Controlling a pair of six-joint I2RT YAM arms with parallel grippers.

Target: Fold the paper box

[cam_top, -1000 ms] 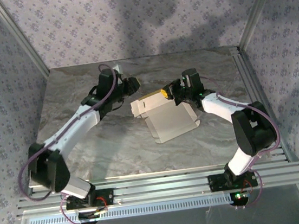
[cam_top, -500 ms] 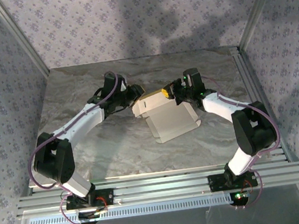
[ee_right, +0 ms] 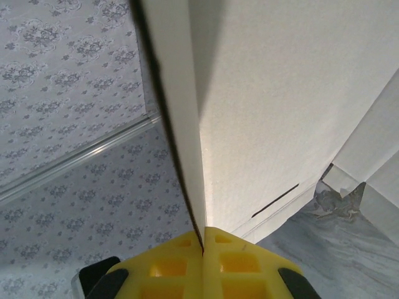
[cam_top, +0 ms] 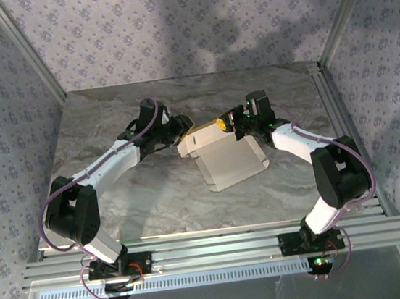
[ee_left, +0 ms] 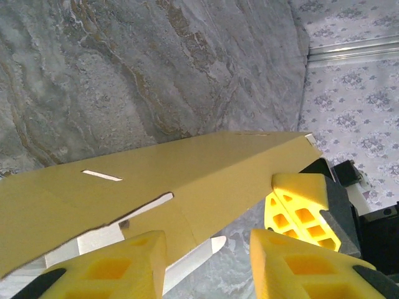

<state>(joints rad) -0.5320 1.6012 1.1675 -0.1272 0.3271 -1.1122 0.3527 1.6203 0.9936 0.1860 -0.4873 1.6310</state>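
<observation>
The paper box (cam_top: 229,162) lies unfolded mid-table with its white side up. Its far panel is raised and shows yellow (ee_left: 187,171). My right gripper (cam_top: 226,124) is shut on that panel's far edge; in the right wrist view the fingertips (ee_right: 203,240) pinch the thin card, with the white face (ee_right: 280,112) rising beyond them. My left gripper (cam_top: 182,126) is open at the box's left end. Its yellow fingers (ee_left: 118,271) straddle the panel's lower edge, and a white flap tip (ee_left: 209,249) sits between them. The right gripper's finger (ee_left: 299,202) shows just behind.
The marble table (cam_top: 118,196) has free surface in front of and to the left of the box. An aluminium rail (cam_top: 334,115) runs along the right edge, with patterned walls (cam_top: 191,19) close behind and on both sides.
My left arm has lowered its gripper at the box's left end, and its jaws have widened a little. The right gripper has kept its hold in place.
</observation>
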